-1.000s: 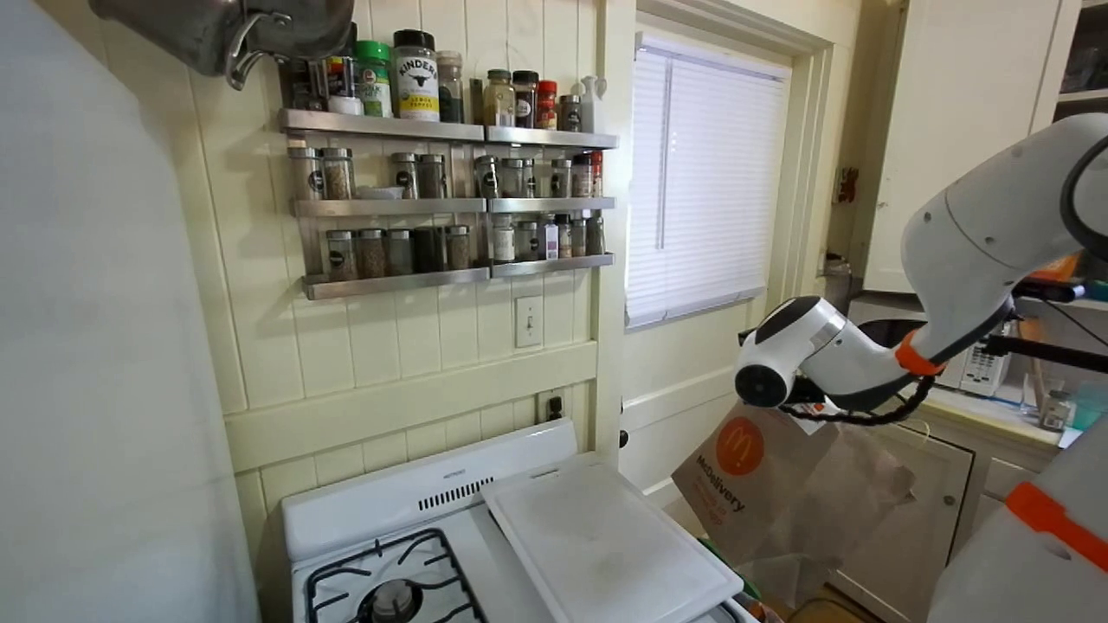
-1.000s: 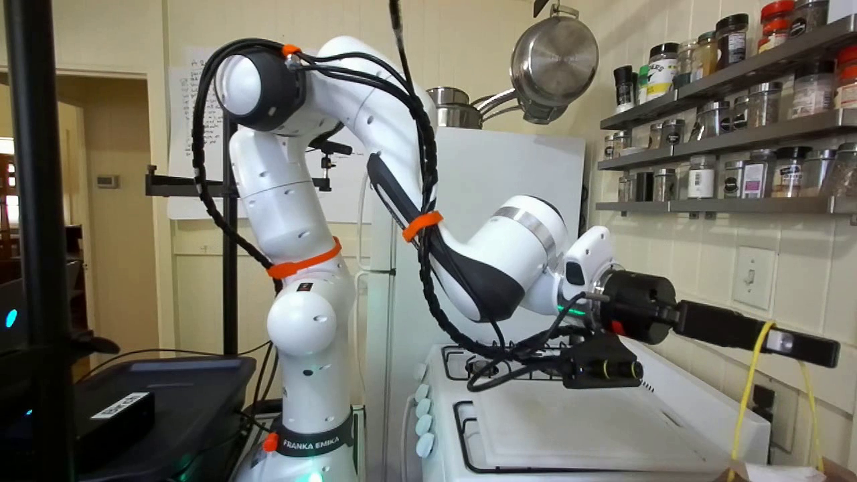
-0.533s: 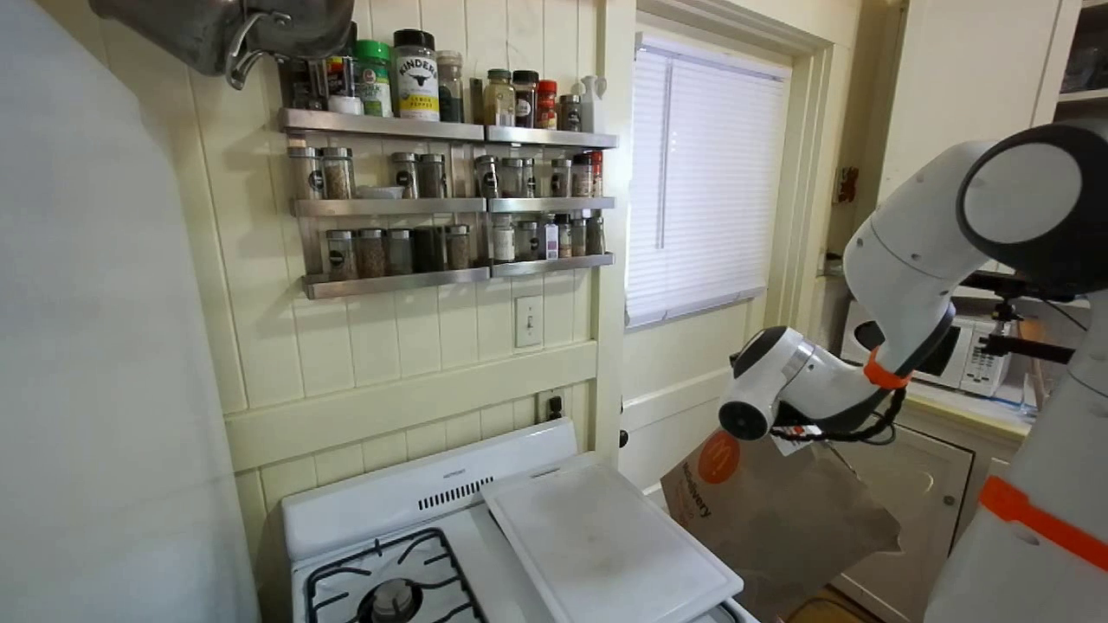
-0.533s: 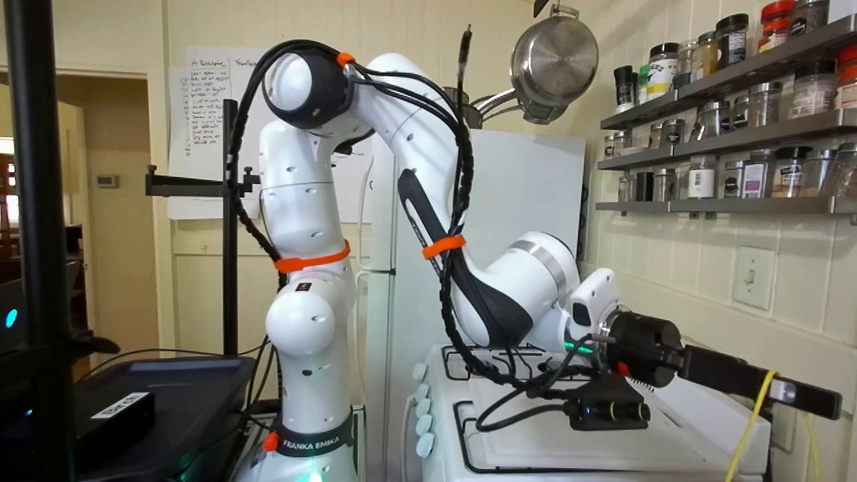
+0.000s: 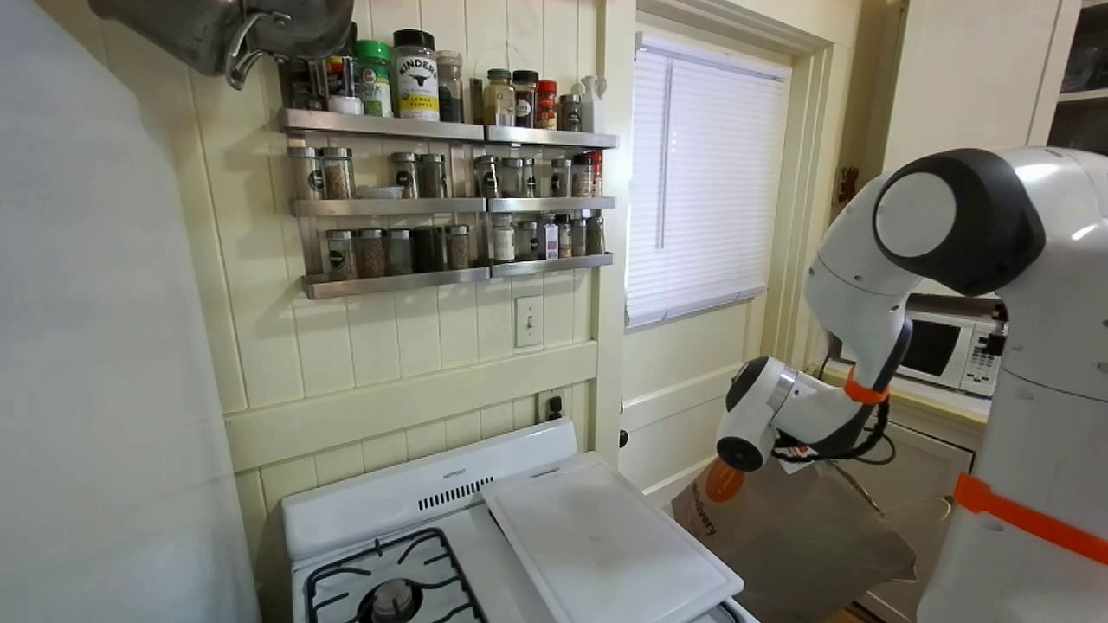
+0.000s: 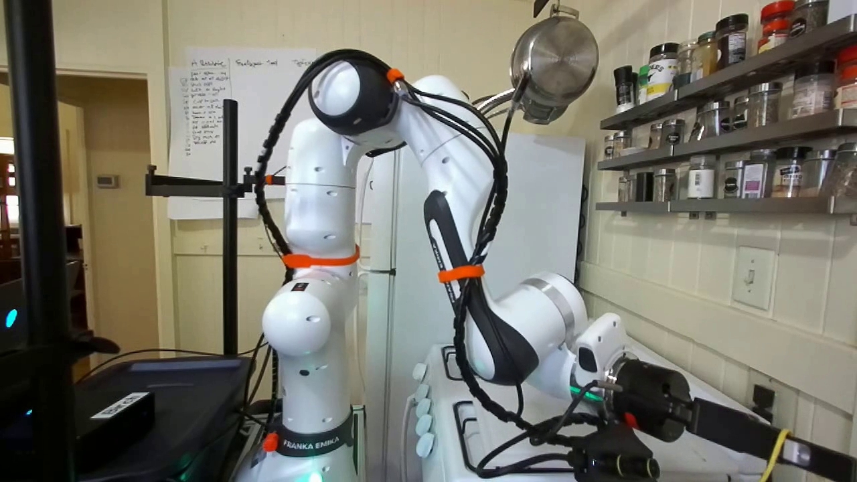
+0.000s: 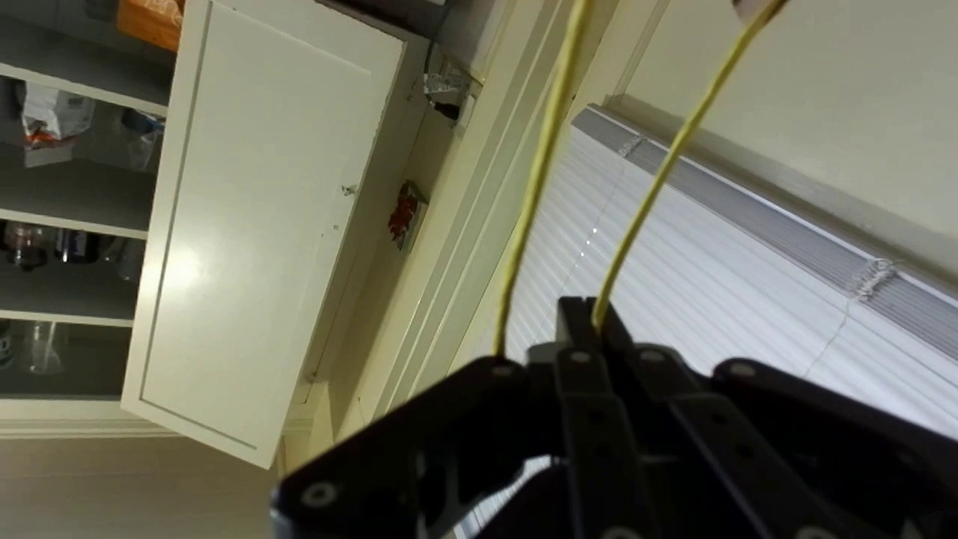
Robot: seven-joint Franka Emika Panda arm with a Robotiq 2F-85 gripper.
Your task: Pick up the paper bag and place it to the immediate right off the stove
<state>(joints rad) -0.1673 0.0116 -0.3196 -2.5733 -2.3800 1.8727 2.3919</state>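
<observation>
In an exterior view, the stove (image 5: 491,554) stands left; to its right, the paper bag (image 5: 788,536) slants beneath the robot arm (image 5: 853,285), base out of sight, its yellow handle (image 7: 534,180) caught in the fully closed jaws.

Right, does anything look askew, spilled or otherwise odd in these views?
Yes: the paper bag, hanging by its yellow handle from the gripper, looks askew: in an exterior view its lettering slopes steeply instead of running level. That may only be the way it hangs. I see no spill.
</observation>
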